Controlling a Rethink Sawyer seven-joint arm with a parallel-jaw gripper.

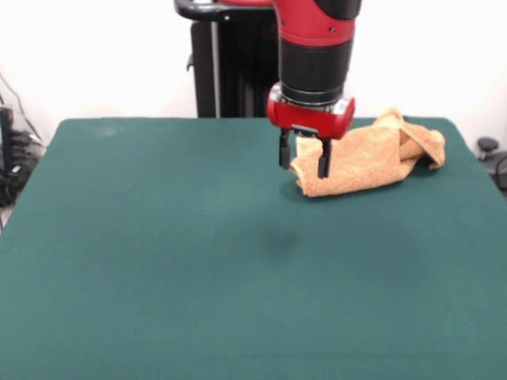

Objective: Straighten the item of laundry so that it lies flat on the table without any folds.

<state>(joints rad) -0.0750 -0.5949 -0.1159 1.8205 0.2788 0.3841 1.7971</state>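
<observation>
The item of laundry (pixel 372 158) is an orange-tan terry towel, folded over itself in a rumpled bundle near the far right of the green table (pixel 198 261). My gripper (pixel 304 157) hangs in the air at the towel's left end, its two black fingers (pixel 283 150) apart and open with nothing between them. A faint shadow on the cloth below shows the gripper is raised above the table. The right finger overlaps the towel's left edge in this view; whether it touches is unclear.
Dark equipment (pixel 491 154) sits off the table's far right corner, and cables and gear (pixel 12 158) lie beyond the left edge. The towel's right end reaches close to the table's far right corner.
</observation>
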